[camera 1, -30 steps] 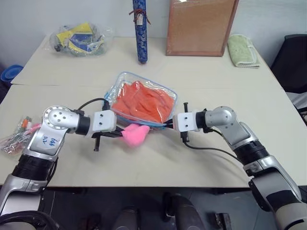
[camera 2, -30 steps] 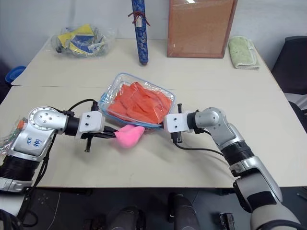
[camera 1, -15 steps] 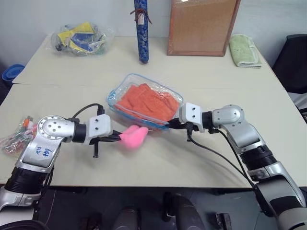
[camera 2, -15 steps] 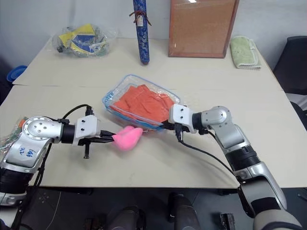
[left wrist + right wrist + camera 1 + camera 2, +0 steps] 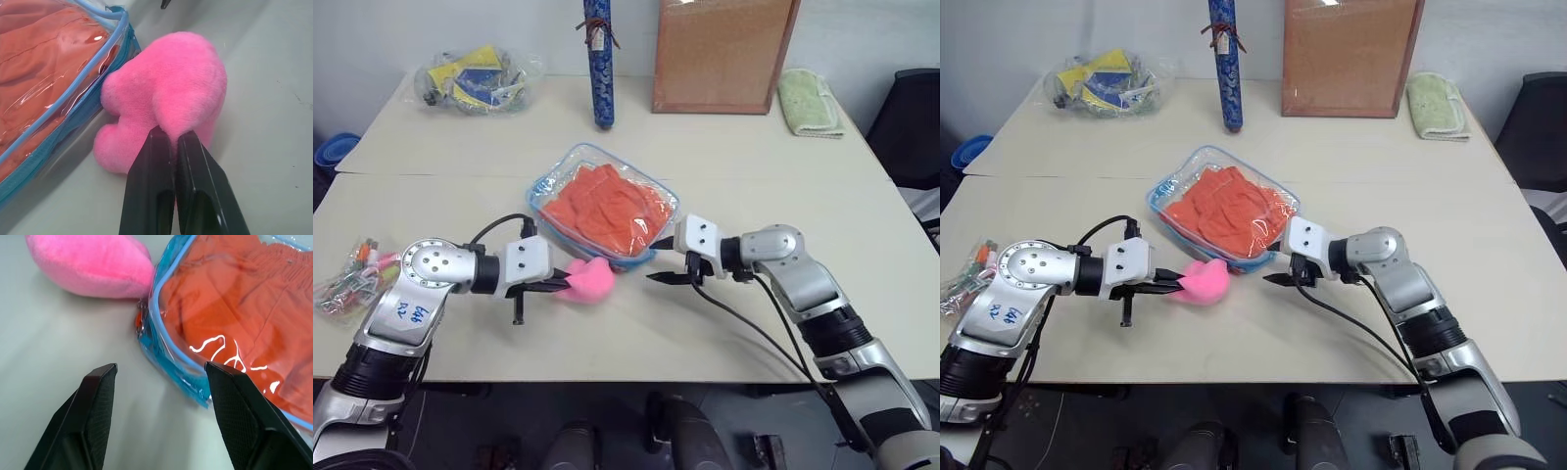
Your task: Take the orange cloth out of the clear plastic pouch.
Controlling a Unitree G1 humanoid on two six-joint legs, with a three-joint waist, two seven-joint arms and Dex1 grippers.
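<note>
Orange cloth: bright orange, soft, heaped in many folds; it lies wholly inside the clear plastic pouch, filling it almost edge to edge.
Clear plastic pouch: see-through glossy vinyl with white glints, a rounded rectangle edged in light blue zipper trim; it rests on the counter between the two hands, its near edge just beyond both sets of fingertips.
Pink pom-pom: fluffy, plush, rounded lump touching the pouch's blue trim at the near corner.
Left hand: clenched on the pink pom-pom, its two black fingers pressed together into the fur, the pouch just past and beside its tips.
Right hand: released, its two black fingers spread wide apart and gripping nothing; the pouch's near edge lies just ahead of its fingertips, the pom-pom a little further on.
Counter: pale beige, smooth and matte.
Beyond the pouch, away from both hands: a blue patterned tube standing upright, a brown cork board leaning at the back, a pale green folded towel, a clear bag of yellow and blue items.
Outside the left arm: a small clear packet of colourful bits.
</note>
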